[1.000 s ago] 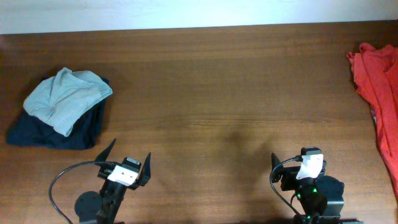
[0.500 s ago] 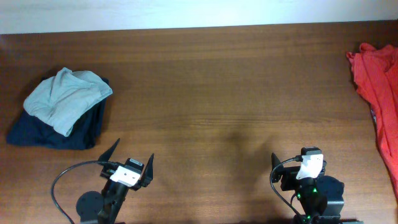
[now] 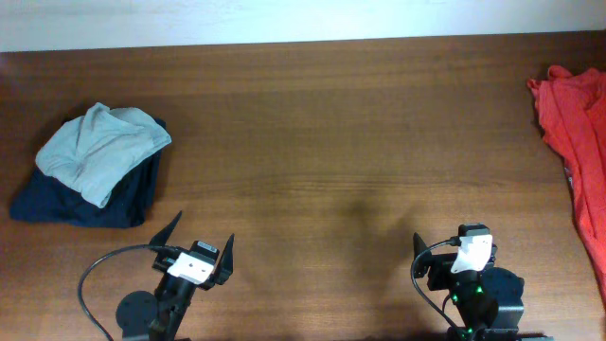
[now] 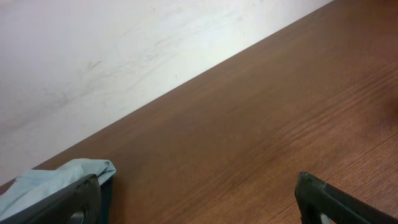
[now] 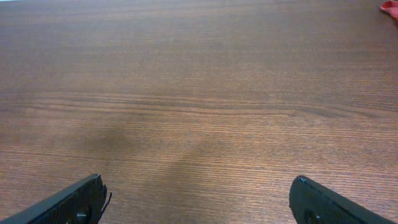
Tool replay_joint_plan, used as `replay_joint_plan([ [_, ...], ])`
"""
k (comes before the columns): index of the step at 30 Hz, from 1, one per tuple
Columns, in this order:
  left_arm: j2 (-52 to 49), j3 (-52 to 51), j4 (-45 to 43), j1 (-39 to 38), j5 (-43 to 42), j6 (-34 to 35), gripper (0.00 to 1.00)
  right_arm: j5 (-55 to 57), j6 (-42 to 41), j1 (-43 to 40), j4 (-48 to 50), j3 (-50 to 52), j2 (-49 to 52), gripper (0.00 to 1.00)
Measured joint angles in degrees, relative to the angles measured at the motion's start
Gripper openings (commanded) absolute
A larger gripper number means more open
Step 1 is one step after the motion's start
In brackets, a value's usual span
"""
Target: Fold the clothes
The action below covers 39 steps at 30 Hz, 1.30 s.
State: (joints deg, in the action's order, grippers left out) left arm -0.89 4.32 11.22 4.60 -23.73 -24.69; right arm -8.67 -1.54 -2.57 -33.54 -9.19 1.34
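Overhead, the grey-blue T-shirt [image 3: 102, 150] is seen crumpled on the navy garment [image 3: 80, 205] at the left of the worktop [image 3: 331, 133], the red-orange garment [image 3: 579, 133] far right. Left gripper [image 3: 204, 229] and right gripper [image 5: 199, 202] are spread apart, empty. Limp, light cloth is expected; a hem, possibly buried, should be pinched.

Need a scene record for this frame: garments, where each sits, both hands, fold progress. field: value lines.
table: brown wood
pale shirt: bunched, far left, lying on top of the navy garment
navy garment: under the pale shirt, far left
red garment: crumpled at the right edge, partly out of frame
left hand: open, empty, at the near edge, pale shirt at the edge of its view
right hand: open, empty, at the near edge
progress: no garment held, none laid out flat
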Motion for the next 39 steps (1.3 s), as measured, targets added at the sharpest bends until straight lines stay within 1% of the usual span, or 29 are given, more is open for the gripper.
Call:
replay_joint_plan([
  [6,0.0,0.0,0.0,0.0,0.0,0.0,0.99,0.0,0.02,1.36,0.0,-0.02,0.0,0.99],
  [39,0.0,0.0,0.0,0.0,0.0,0.0,0.99,0.0,0.04,1.46,0.0,0.0,0.0,0.99],
])
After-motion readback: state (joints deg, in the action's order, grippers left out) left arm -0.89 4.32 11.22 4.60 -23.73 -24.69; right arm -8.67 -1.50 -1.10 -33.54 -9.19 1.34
